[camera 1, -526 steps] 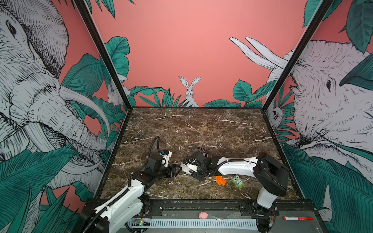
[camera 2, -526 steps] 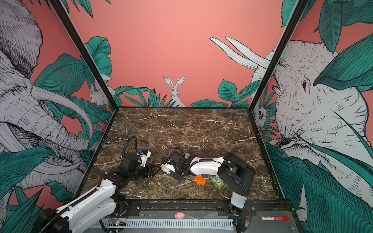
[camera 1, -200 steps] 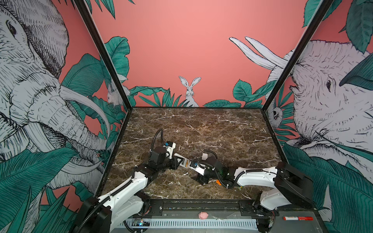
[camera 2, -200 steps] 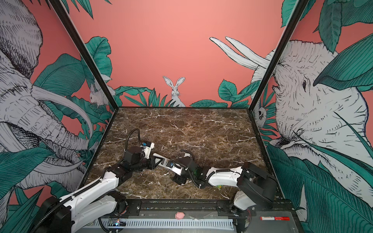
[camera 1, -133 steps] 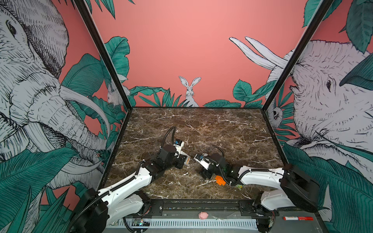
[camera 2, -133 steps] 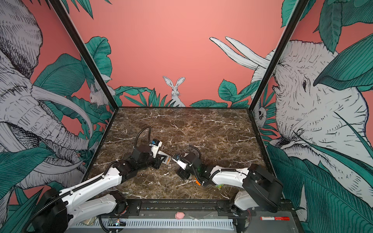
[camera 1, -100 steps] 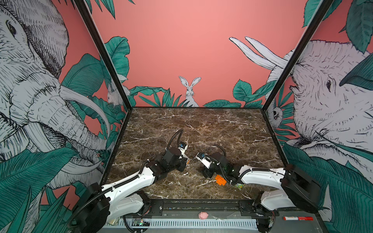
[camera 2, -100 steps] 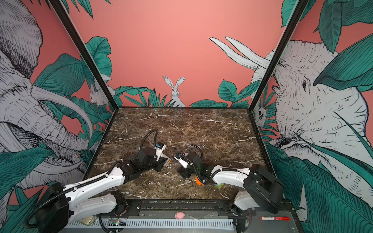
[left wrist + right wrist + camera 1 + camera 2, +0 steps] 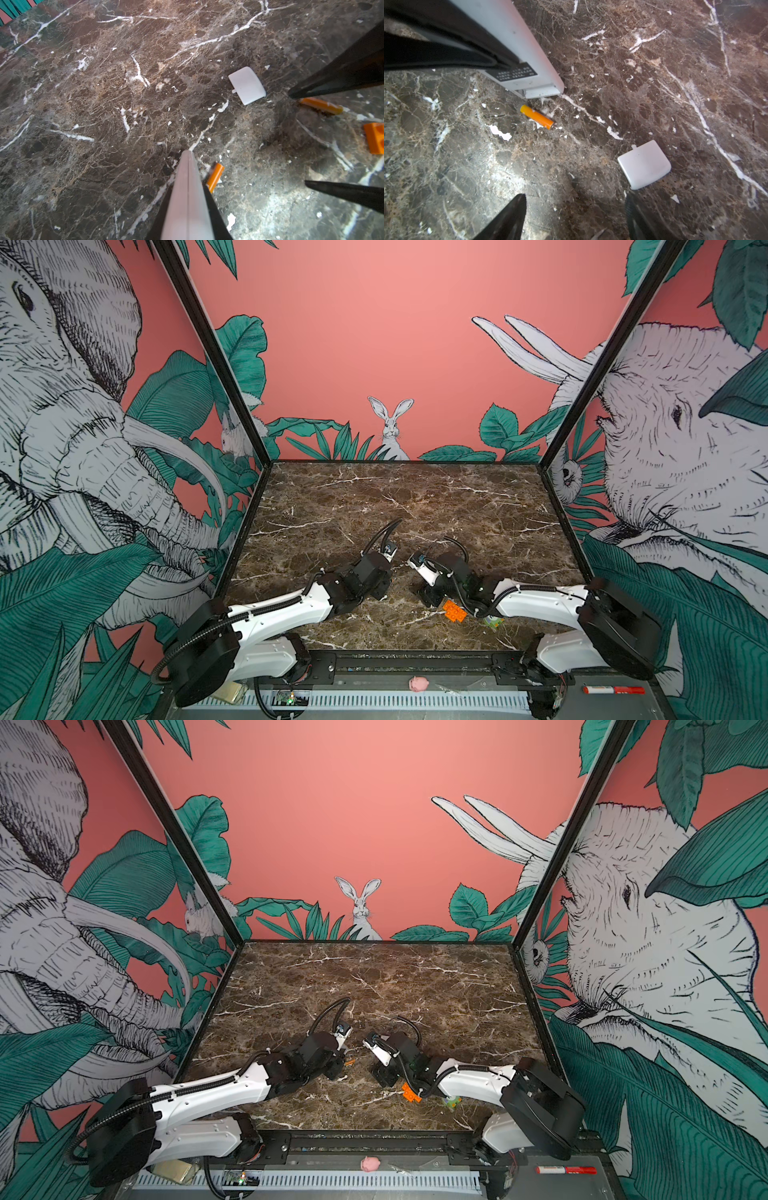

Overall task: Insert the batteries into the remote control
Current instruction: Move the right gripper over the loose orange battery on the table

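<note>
The remote control (image 9: 517, 41) is found clamped, tilted, in the left gripper (image 9: 185, 193), its lower end down at the marble table (image 9: 415, 497), near the mid front edge. The right gripper (image 9: 575, 197) is observed with jaws apart. One battery (image 9: 536, 117), just beside the remote's end, is recorded in both wrist views; a second battery (image 9: 320, 106), by the right gripper, is shown in the left wrist view alone.

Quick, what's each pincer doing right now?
Left pincer: closed on the remote control.
Right pincer: open, holding nothing.
</note>
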